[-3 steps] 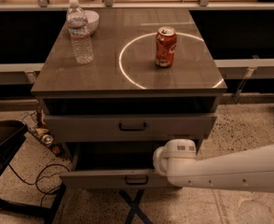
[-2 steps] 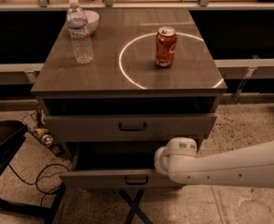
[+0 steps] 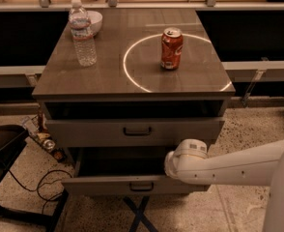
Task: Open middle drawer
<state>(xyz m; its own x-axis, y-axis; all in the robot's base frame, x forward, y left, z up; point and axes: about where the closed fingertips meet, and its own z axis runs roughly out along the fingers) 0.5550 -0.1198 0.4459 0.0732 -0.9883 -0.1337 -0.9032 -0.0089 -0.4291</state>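
Grey flat-fronted middle drawer (image 3: 103, 185) with dark bar handle: stands open. White arm's gripper (image 3: 176, 164) at its right inner edge, presumably for pulling; grip cannot be told.

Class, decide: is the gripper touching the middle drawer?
Cannot tell. In the camera view the gripper sits at the right of the pulled-out middle drawer, just above its front, but the arm's end hides any contact or gap.

We see the bottle (image 3: 82, 33) at the bench's (image 3: 132, 83) back left, the bowl (image 3: 97, 22) just behind it, and the can (image 3: 171, 48) right of centre. Under the benchtop, the top drawer (image 3: 84, 132) juts forward; below it the middle drawer (image 3: 98, 185) juts further. The tool (image 3: 175, 166) sits over the middle drawer's right part, just behind its front, on the arm (image 3: 238, 168) reaching in from the right.
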